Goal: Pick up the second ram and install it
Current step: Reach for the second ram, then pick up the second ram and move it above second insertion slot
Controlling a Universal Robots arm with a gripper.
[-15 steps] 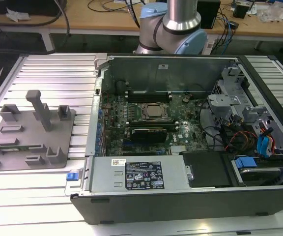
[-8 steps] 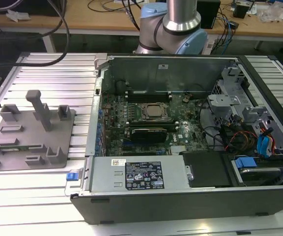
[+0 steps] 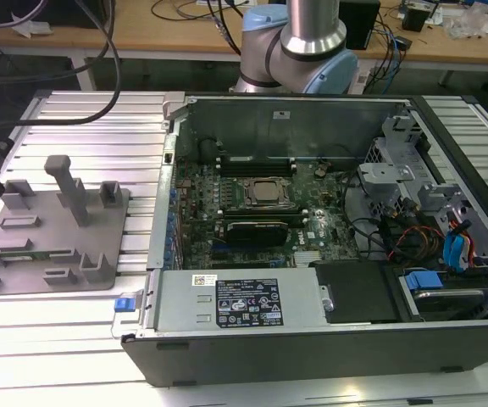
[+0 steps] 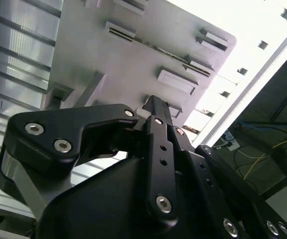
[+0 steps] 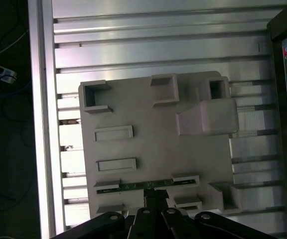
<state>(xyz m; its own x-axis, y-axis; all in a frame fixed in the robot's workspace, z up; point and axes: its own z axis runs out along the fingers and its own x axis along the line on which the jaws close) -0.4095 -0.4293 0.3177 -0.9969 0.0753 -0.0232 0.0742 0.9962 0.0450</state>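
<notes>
Ribbed aluminium surface carries grey holder tray. Gripper poised at tray's second ram; jaws shut, empty. Risk: off-centre grip cocks stick in slots.

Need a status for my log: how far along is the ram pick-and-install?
Done: none of this step looks finished; the second ram stands on edge in its slot on the grey holder tray. In hand: the gripper hovers at the stick's middle, jaws shut and empty. Left: lifting it and seating it on the motherboard in the open case.
</notes>
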